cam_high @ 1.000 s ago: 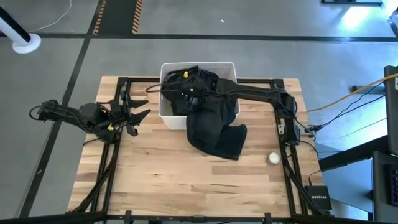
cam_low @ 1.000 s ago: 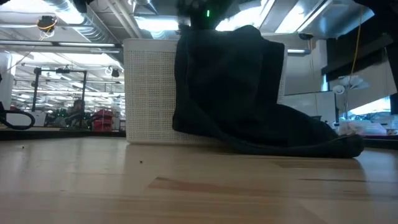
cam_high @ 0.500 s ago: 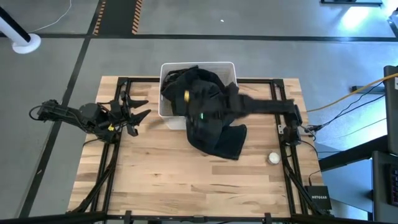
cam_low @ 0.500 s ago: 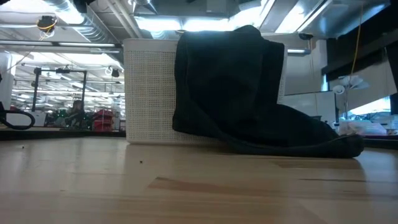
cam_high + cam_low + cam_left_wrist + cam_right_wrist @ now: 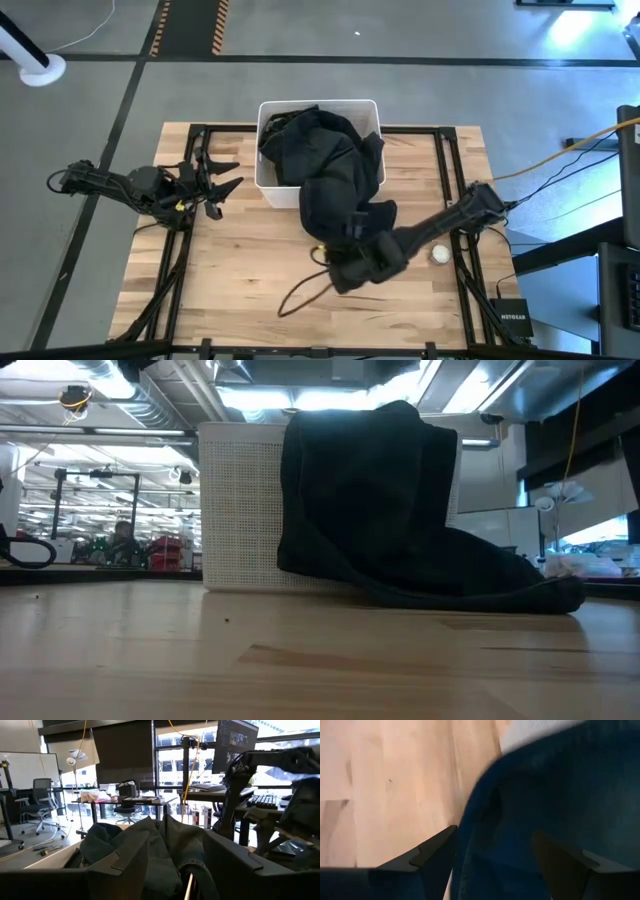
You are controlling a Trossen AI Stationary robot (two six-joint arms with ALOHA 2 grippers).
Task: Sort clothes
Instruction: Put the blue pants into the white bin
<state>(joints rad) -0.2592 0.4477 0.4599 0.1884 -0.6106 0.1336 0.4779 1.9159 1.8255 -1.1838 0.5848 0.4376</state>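
1. The right arm reaches from the table's right edge toward the middle, well above the tabletop; the right gripper (image 5: 345,268) has its fingers (image 5: 432,852) spread apart.
2. The left arm waits at the left edge, the left gripper (image 5: 215,185) partly open.

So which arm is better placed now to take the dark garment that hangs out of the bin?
The right arm, probably. Its tool is over the dark garment where it lies on the table, fingers open. The left tool waits beside the white bin, apart from the cloth.
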